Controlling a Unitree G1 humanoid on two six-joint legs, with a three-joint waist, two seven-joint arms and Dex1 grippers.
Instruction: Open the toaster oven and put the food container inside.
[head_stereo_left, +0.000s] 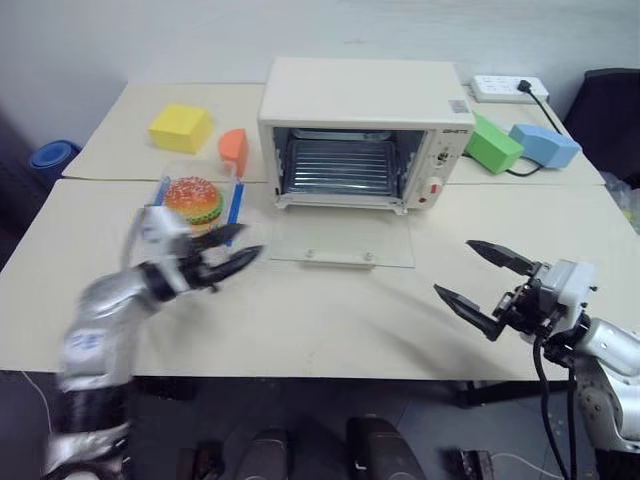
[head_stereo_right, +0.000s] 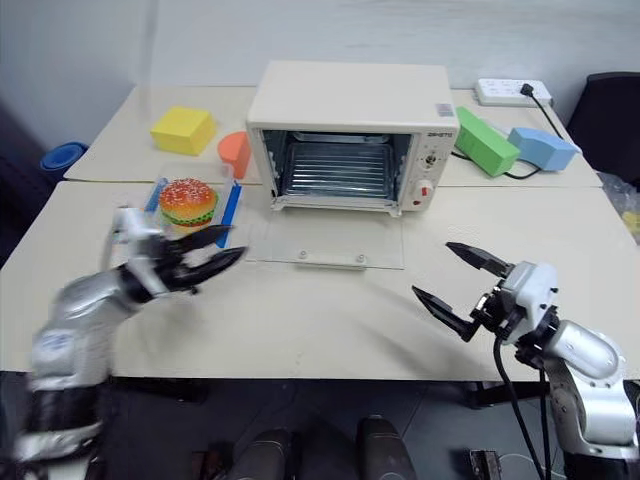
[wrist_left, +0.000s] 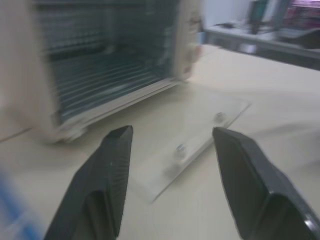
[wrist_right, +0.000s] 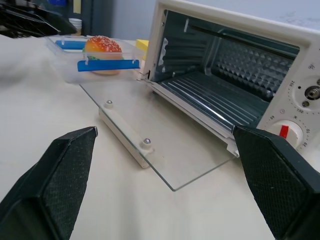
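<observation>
The cream-white toaster oven (head_stereo_left: 365, 100) stands at the back middle of the table. Its glass door (head_stereo_left: 340, 240) lies flat open in front of it, baring the wire rack (wrist_right: 210, 97). Left of the oven rests the clear food container (head_stereo_left: 195, 205) with blue clips and a toy hamburger inside. My left gripper (head_stereo_left: 248, 241) hovers open and empty just in front of the container, pointing toward the door's left edge. My right gripper (head_stereo_left: 454, 267) is open wide near the table's front right, aimed at the oven, with nothing between its fingers (wrist_right: 55, 185).
A yellow block (head_stereo_left: 181, 127) and an orange wedge (head_stereo_left: 233, 148) lie behind the container. Right of the oven are a green block (head_stereo_left: 492, 145), a blue block (head_stereo_left: 544, 145), and a white power strip (head_stereo_left: 508, 88) with a black cable. Bare tabletop lies between my grippers.
</observation>
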